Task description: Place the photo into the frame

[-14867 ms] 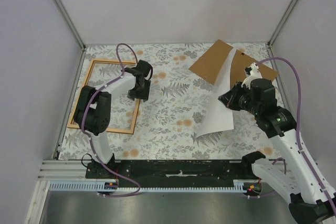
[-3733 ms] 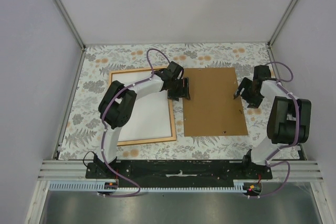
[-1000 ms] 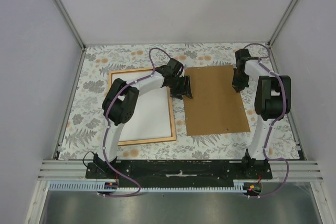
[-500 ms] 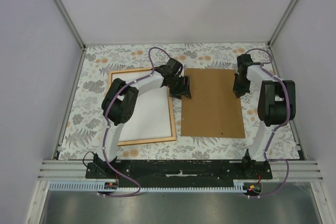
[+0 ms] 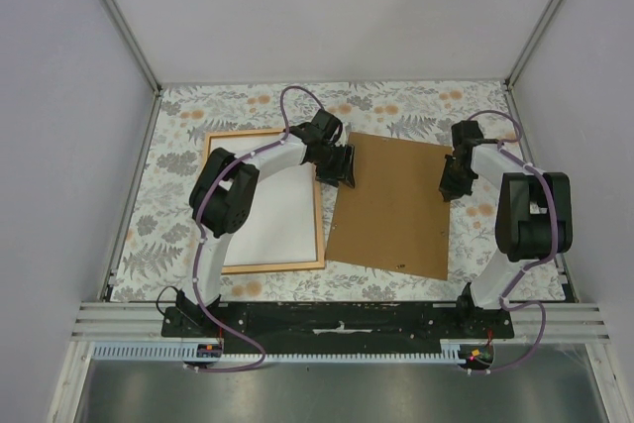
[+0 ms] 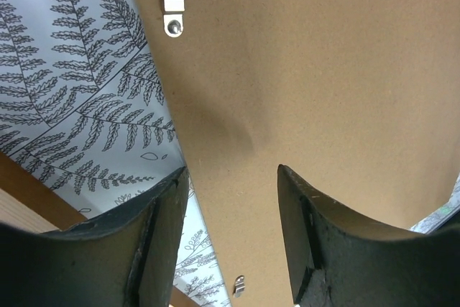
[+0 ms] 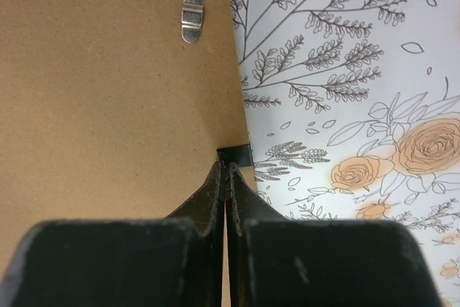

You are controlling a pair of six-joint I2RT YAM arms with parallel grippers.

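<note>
Photo point(image 5: 282, 220) sits in frame point(image 5: 272, 267); your right fingers point(image 7: 208, 199) pinch the backing board point(image 5: 391, 210), left fingers point(image 6: 158, 235) apart. That thin edge-grip could slip, skewing it.

Out of sight
Both wrist views cut the board point(image 5: 391, 210) off at their edges; from above the left gripper point(image 5: 341, 165) hid part of its left edge, and we saw only a sliver of the frame point(image 6: 32, 195) at the left wrist.
</note>
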